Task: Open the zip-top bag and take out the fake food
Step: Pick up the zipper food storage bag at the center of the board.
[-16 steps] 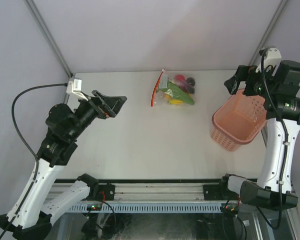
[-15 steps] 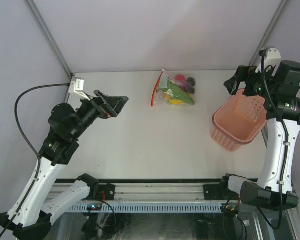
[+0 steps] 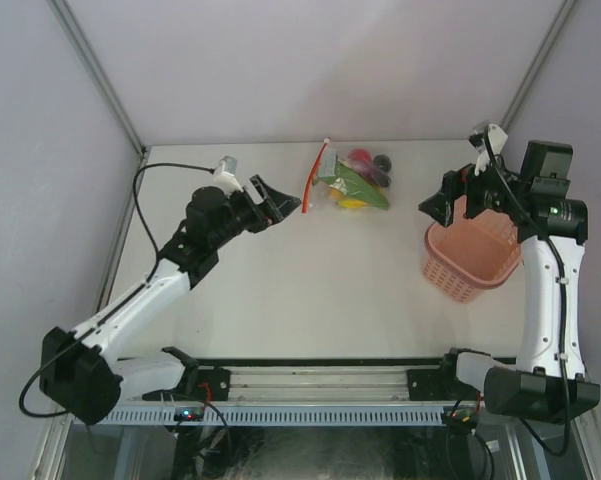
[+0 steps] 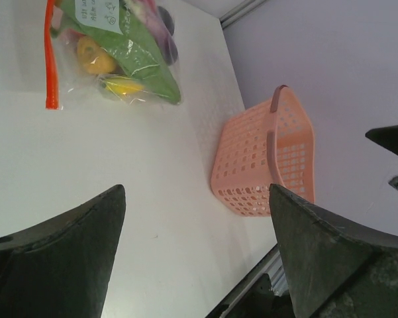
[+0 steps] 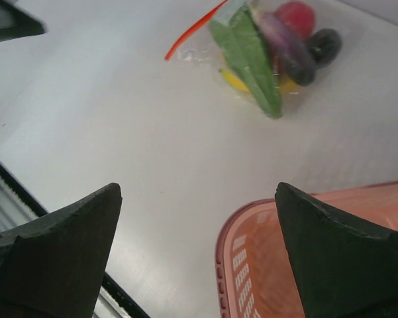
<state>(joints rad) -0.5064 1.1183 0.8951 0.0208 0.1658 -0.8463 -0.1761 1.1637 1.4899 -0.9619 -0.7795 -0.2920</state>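
The left arm (image 3: 150, 295) reaches from its base at 7 o'clock up toward 1 o'clock. Its left gripper (image 3: 285, 206) is aimed at about 2 o'clock, jaws spread wide and empty. The right arm (image 3: 552, 290) rises toward 12 o'clock, its right gripper (image 3: 435, 206) turned to 9 o'clock, jaws likewise wide and empty.

left pincer (image 3: 283, 203): moved right, now just beside zip-top bag (image 3: 350, 184) | right pincer (image 3: 438, 202): shifted left
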